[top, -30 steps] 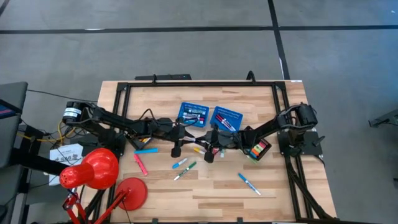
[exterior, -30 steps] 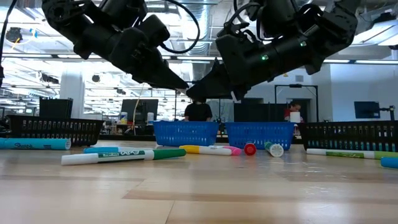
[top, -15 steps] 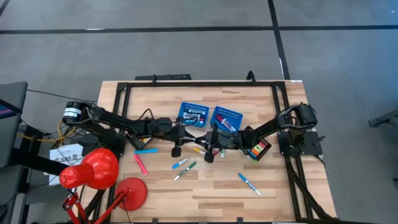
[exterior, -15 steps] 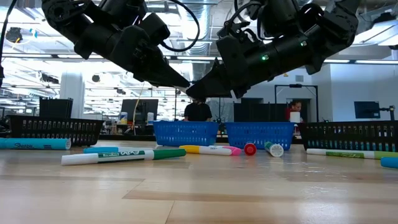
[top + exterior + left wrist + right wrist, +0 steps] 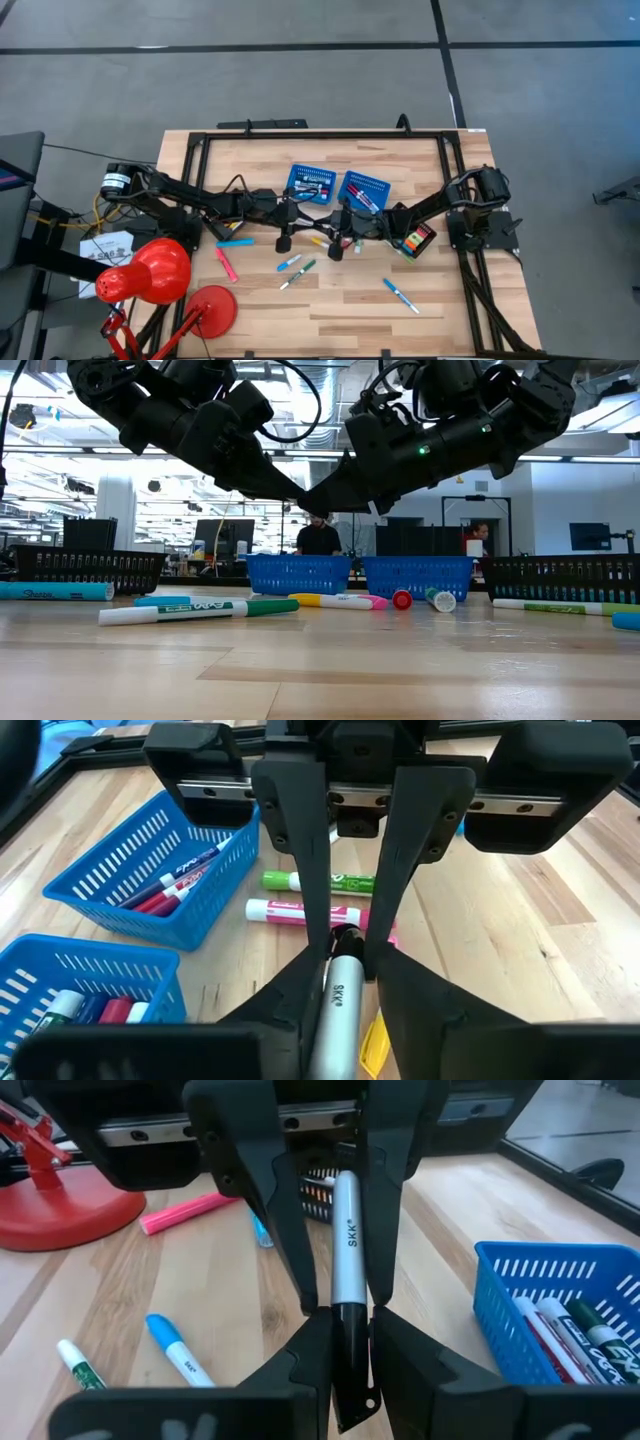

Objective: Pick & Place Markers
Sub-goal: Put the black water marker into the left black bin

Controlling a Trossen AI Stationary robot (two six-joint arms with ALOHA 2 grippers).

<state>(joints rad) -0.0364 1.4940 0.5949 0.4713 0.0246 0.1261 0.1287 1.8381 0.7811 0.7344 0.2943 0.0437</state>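
A grey marker [image 5: 347, 1240] with a black end hangs above the table's middle, between my two grippers. My left gripper [image 5: 345, 960] comes from the left and my right gripper [image 5: 348, 1320] from the right. They meet tip to tip [image 5: 315, 218], both shut on this marker, a little nearer than the two blue baskets. Loose markers lie flat on the wood below: a blue one [image 5: 235, 242], a pink one [image 5: 227, 265], a green-and-white one [image 5: 300, 272], and another blue one [image 5: 400, 295]. My left gripper pinches the marker's grey barrel [image 5: 335, 1005] between its two fingers [image 5: 290, 1010]. It comes from the table's left, slanting slightly down, fingers along the marker. The marker is clear of the table. My right gripper pinches the marker's black end [image 5: 350, 1345] between its two fingers [image 5: 300, 1365]. It comes from the table's right, slanting slightly down, fingers along the marker. The grey barrel sticks out ahead toward my left gripper.
Two blue perforated baskets [image 5: 311, 183] [image 5: 364, 190] with markers inside stand just beyond the grippers. A small black tray [image 5: 415, 240] of coloured markers sits under my right arm. A red lamp [image 5: 150, 275] and its base [image 5: 210, 305] stand at the near left. A black frame [image 5: 320, 133] borders the table.
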